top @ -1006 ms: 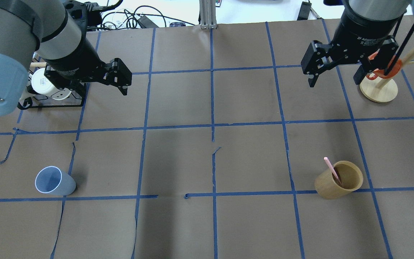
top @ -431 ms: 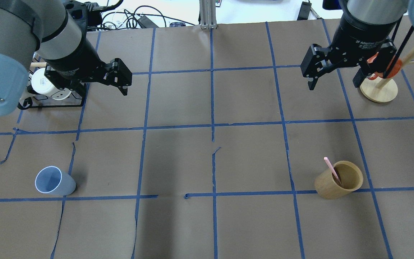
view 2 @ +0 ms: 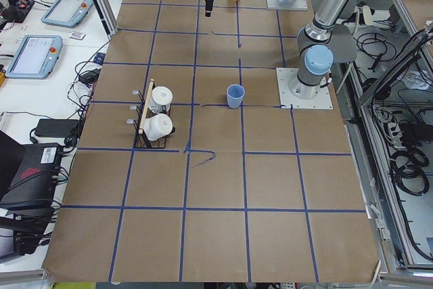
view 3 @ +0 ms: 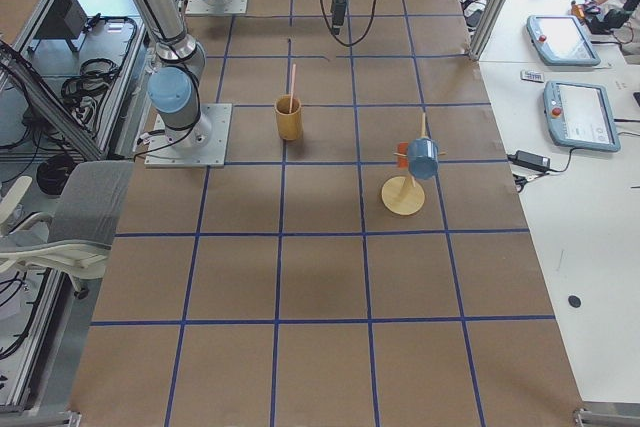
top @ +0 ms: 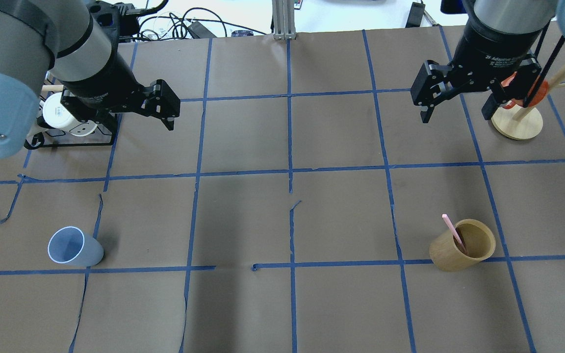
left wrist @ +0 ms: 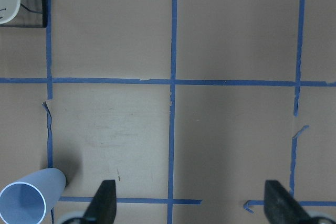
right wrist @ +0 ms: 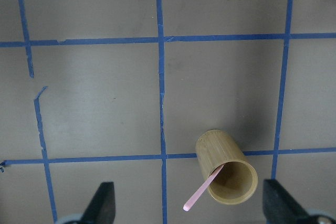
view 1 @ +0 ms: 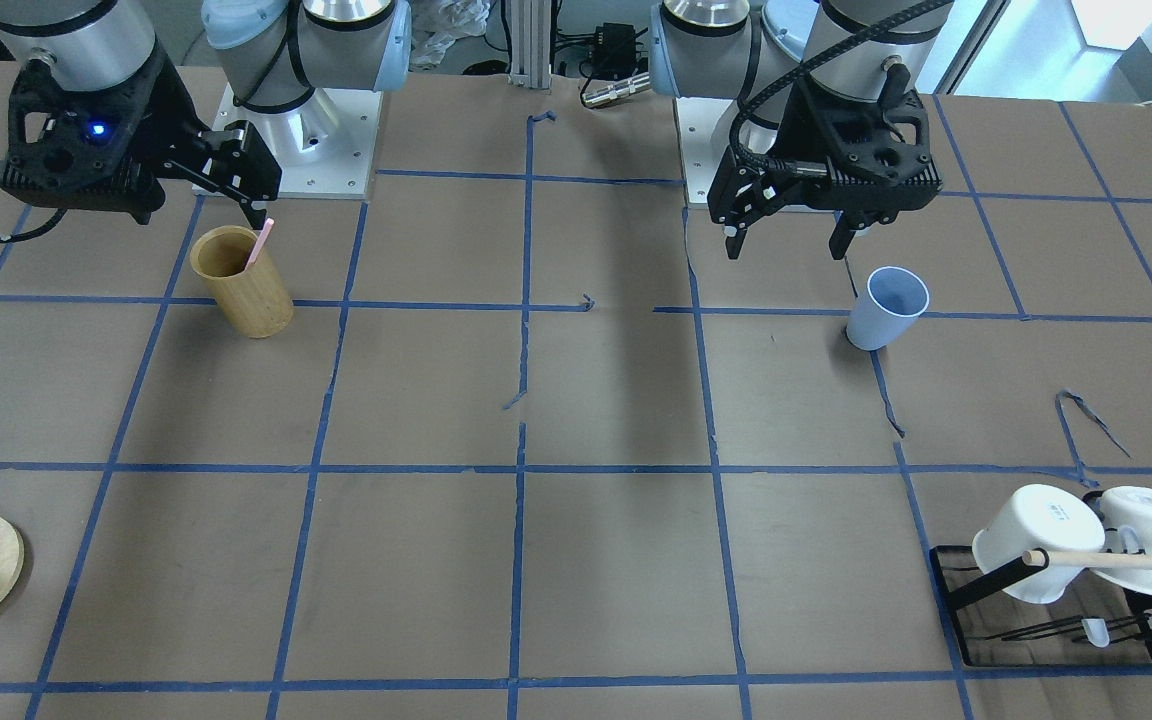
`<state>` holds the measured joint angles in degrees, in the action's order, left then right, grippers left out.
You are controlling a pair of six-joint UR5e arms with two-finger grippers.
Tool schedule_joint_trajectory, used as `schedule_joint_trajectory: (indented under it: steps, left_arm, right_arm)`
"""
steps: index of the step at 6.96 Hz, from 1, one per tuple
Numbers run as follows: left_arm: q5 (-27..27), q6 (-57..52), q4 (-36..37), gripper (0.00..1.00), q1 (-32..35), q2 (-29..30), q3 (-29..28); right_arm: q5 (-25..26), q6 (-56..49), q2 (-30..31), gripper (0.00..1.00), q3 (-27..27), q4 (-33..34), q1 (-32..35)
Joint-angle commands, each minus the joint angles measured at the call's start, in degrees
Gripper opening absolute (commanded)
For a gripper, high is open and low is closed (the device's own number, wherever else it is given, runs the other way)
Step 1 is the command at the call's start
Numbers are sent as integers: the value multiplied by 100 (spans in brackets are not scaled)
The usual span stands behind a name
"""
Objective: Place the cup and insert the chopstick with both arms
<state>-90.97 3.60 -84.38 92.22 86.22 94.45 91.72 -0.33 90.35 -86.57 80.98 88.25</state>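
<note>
Both arms hang above the brown counter [top: 243, 220], which is marked into squares by blue tape [top: 290, 137]. The left claw [view 1: 784, 240] is spread wide and holds nothing. The right claw [top: 455, 113] is also spread wide and empty.

The blue cup [top: 74, 246] stands upright on the counter on the robot's left side, mouth up, next to a tape line. In the left wrist view it sits in the lower left corner, outside the left finger [left wrist: 102, 205] and not between the two.

On the robot's right side a wooden holder [top: 461, 245] stands upright. The pink chopstick [top: 451, 229] leans inside it, its upper end poking out over the rim. In the right wrist view the holder lies between the two fingers, nearer the right one.

At the far left of the counter a black rack [view 1: 976, 580] holds white mugs [view 1: 1036, 540]. At the far right a round wooden stand [top: 517, 122] carries an orange cup [top: 523, 93].
</note>
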Motion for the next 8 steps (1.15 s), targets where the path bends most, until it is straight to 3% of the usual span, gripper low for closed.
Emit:
schedule_joint_trajectory:
  steps: [1, 8]
  left_arm:
    - [-9, 0, -9, 100, 6, -9, 3]
    - [-9, 0, -18, 100, -11, -61, 56]
  right_arm:
    - [4, 41, -18, 100, -1, -38, -10]
    - [4, 24, -18, 100, -132, -47, -19]
